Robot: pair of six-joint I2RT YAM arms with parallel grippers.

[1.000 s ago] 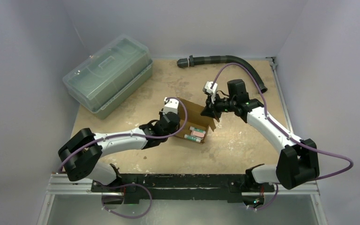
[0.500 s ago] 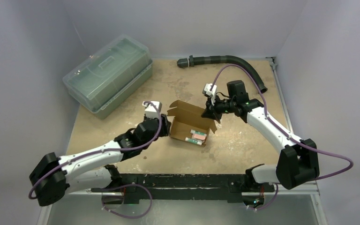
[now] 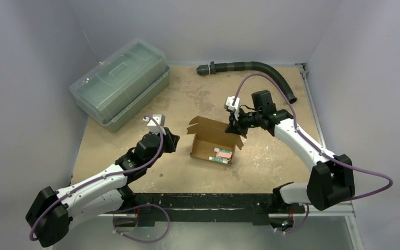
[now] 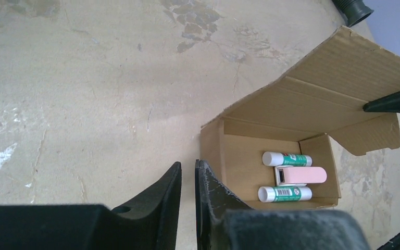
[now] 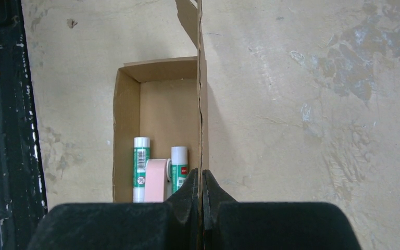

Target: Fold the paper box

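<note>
**Position and orientation.** The paper box (image 3: 207,146) lies near the middle of the table (image 3: 271,156), with its opening facing up. Its long axis runs left to right across the table, and the right end sits slightly nearer the arm bases. The lid flap rises from the far long side and leans away from the opening.

**Right arm.** The forearm reaches from the right edge up and inward, with the wrist bent toward the box. The right gripper (image 3: 235,126) is closed on the edge of the lid flap at the box's far right corner. The wrist view shows the cardboard edge pinched between the two fingers.

**Left arm.** The arm stretches low and diagonally from the near left. The left gripper (image 3: 173,141) points at the box's left end and stands near it without contact. Its fingers (image 4: 174,182) are a narrow gap apart and hold nothing.

**Materials.**
- The box is plain brown corrugated cardboard with die-cut tabs.
- Two green-and-white tubes (image 4: 286,159) and a pink block (image 4: 301,175) lie in its right end.
- The tabletop is worn, stained tan board.
- A clear greenish plastic bin (image 3: 120,83) stands at the far left.
- A black ribbed hose (image 3: 255,66) curves along the far edge.
</note>
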